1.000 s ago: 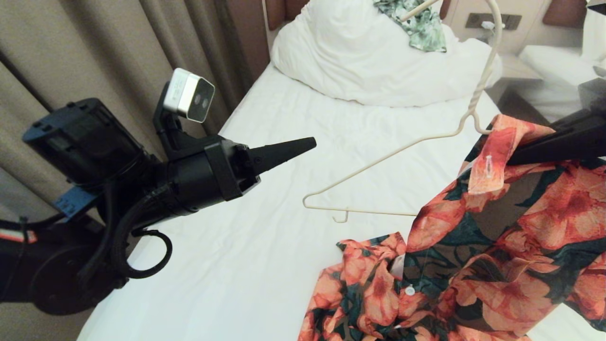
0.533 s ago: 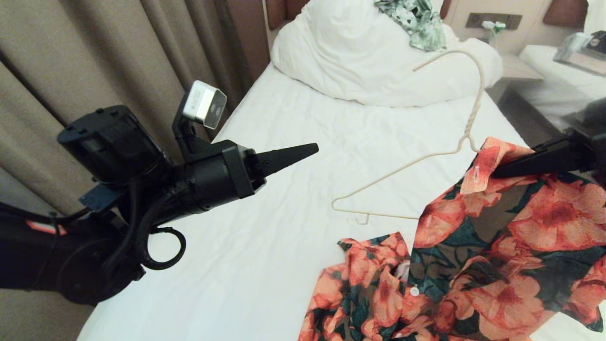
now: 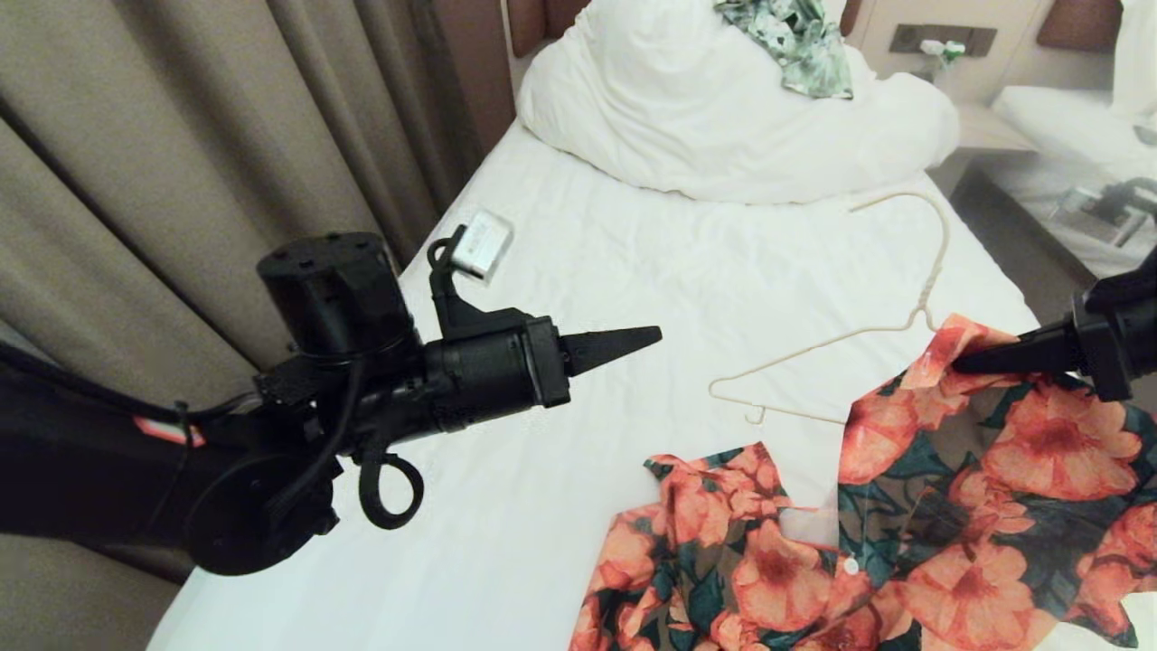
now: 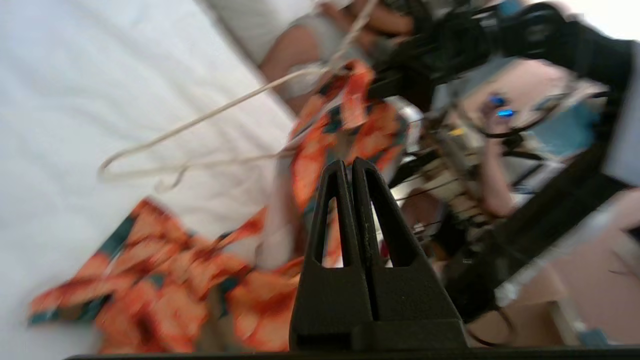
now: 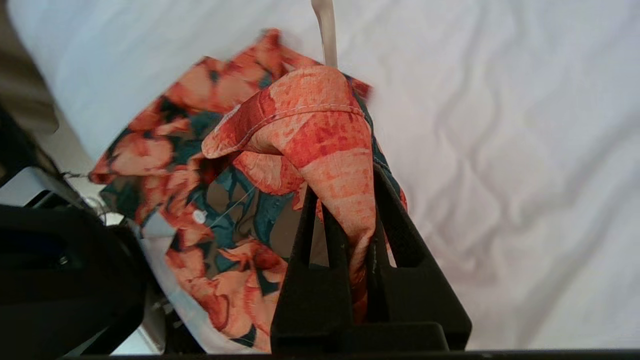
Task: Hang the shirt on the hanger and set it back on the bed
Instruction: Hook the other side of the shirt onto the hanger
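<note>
The black left arm reaches in from the left edge of the head view, roughly level over the bed point(image 3: 560, 506), a single bed with a plain white sheet. Its left end effector point(image 3: 653, 336) points toward the right, fingers clenched together on nothing, tips clear of the sheet and well apart from the clothing. Beyond it, a bunched white duvet point(image 3: 723, 127) lies at the head of the bed with a small green-and-white leafy-print garment point(image 3: 800, 41) on top.

Further right, the thin cream-white wire hanger point(image 3: 813, 348) shows one bare shoulder and its hook; its other side goes under the fabric. The short-sleeved shirt with large orange-pink flowers on dark green and brown point(image 3: 949, 524) lies crumpled over the near right part of the sheet, its collar raised.

At the right edge, the right arm comes in nearly level, and the right end effector point(image 3: 963, 362) pinches that raised collar fold between its fingers point(image 5: 390, 215), beside the hanger's neck.
</note>
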